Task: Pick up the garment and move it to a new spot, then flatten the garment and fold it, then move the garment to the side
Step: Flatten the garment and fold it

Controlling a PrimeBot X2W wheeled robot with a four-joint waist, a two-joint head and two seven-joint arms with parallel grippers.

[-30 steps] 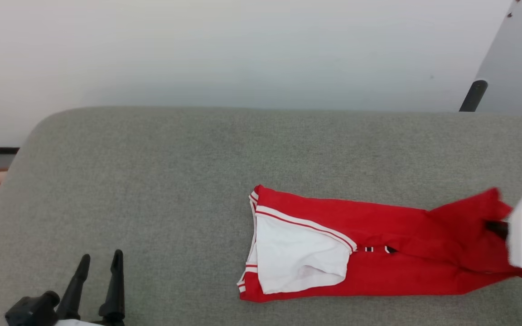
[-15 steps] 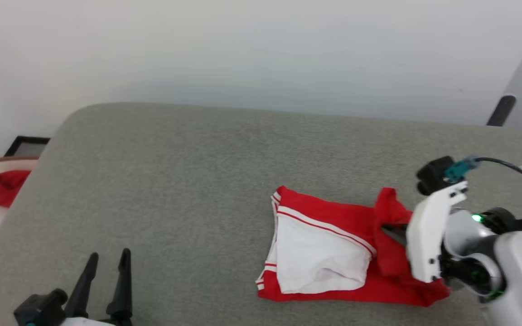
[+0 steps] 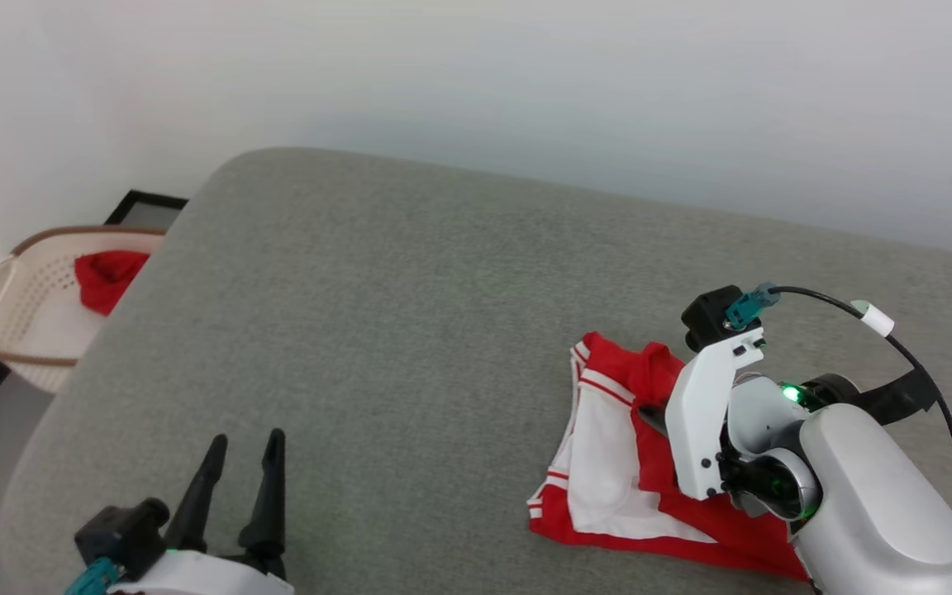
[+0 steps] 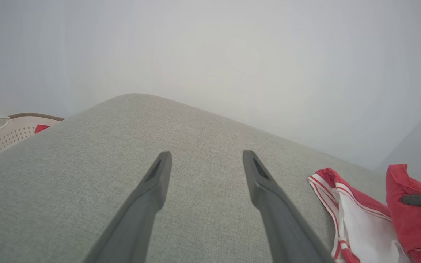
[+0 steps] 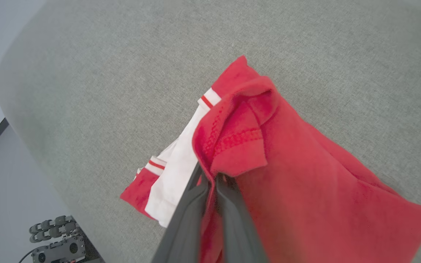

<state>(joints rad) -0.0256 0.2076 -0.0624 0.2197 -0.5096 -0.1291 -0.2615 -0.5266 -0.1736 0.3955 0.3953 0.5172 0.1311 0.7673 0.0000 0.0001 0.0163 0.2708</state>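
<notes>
Far on the left, a pale basket (image 3: 30,314) sits down beside the big grey cushion (image 3: 402,314). A small red cloth (image 3: 108,277) is inside the basket.

Next comes the left gripper (image 3: 247,438), held well above the front part of the cushion. Its two dark fingers are spread wide apart. Nothing is between them, and the left wrist view shows bare grey cushion in the gap.

Further right lies the shirt (image 3: 600,446), on the right part of the cushion near the front edge. It is red, with a white sleeve and red-and-white stripes. The sleeve end lies flat. One red edge is lifted up and bunched over it.

The right gripper (image 5: 210,175) has its fingers pressed together on that lifted red edge, pinching it. The pale right arm (image 3: 856,496) hides part of the shirt in the head view.
</notes>
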